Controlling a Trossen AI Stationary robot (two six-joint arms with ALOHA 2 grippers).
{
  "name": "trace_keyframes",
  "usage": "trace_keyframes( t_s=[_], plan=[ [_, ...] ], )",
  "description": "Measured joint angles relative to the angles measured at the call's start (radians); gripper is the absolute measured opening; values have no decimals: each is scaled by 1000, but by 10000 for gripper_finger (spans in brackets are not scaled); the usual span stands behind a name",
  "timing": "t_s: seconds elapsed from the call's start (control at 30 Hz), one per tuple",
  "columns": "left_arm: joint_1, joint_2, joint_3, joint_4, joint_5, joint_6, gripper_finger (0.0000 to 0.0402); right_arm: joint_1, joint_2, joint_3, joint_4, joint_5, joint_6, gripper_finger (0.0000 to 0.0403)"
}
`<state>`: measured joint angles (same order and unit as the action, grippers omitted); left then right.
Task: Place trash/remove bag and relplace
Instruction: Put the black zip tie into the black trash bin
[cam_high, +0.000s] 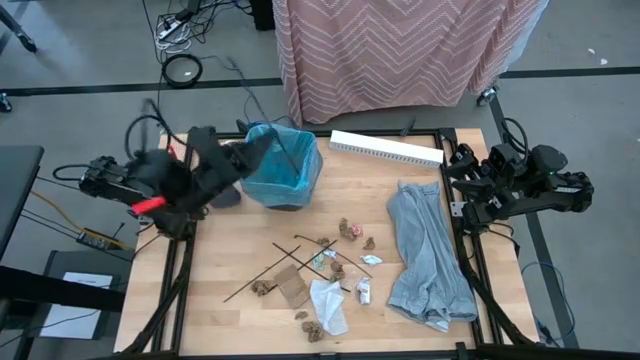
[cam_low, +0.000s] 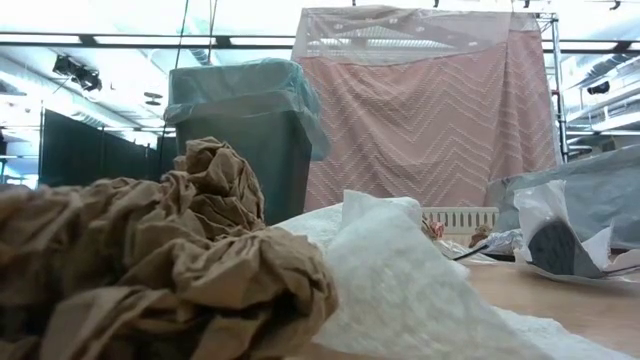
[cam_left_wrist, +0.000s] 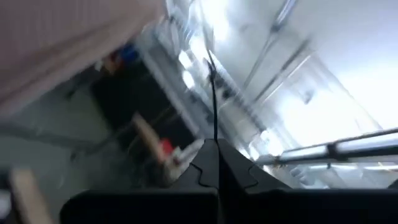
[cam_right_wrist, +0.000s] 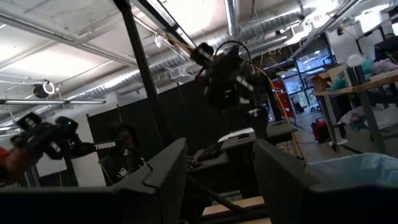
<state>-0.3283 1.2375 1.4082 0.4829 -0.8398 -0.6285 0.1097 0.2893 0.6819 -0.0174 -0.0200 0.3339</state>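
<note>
A bin (cam_high: 283, 165) lined with a teal bag (cam_low: 245, 85) stands at the table's far left. My left gripper (cam_high: 262, 148) hovers at the bin's left rim, raised and blurred, shut on a thin dark stick (cam_left_wrist: 213, 93). Trash lies on the table's near middle: crossed dark sticks (cam_high: 290, 258), brown crumpled lumps (cam_high: 347, 228), a flat cardboard piece (cam_high: 291, 285) and white crumpled paper (cam_high: 330, 303). My right gripper (cam_right_wrist: 217, 180) waits open at the right edge (cam_high: 465, 190), holding nothing. My left gripper pinches the thin dark stick (cam_left_wrist: 216, 138) between its two shut fingers. The stick runs on past the fingertips, across the line of the fingers, and is lifted clear of the table. Which part of the stick the fingers have, I cannot tell.
A grey crumpled garment (cam_high: 428, 255) lies along the table's right side. A long white box (cam_high: 385, 148) rests at the far edge. A pink patterned cloth (cam_high: 400, 50) hangs behind the table. In the low view brown paper (cam_low: 150, 260) and white paper (cam_low: 400, 280) fill the foreground.
</note>
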Motion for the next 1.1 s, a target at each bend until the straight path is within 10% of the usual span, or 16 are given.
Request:
trace_keyframes(
  t_s=[0.4, 0.73, 0.97, 1.1],
  plan=[
    [135, 279, 1, 1087, -44, 135, 0, 0, 0, 0, -3, 53, 3, 175],
    [161, 469, -6, 1084, -139, -364, 0, 0, 1, -2, -8, 78, 10, 175],
    [219, 401, -6, 1064, 150, -132, 0, 0, 1, -2, -10, 80, 5, 175],
    [246, 301, -5, 738, 415, 125, 0, -1, 1, -2, -14, 84, 4, 175]
  ],
)
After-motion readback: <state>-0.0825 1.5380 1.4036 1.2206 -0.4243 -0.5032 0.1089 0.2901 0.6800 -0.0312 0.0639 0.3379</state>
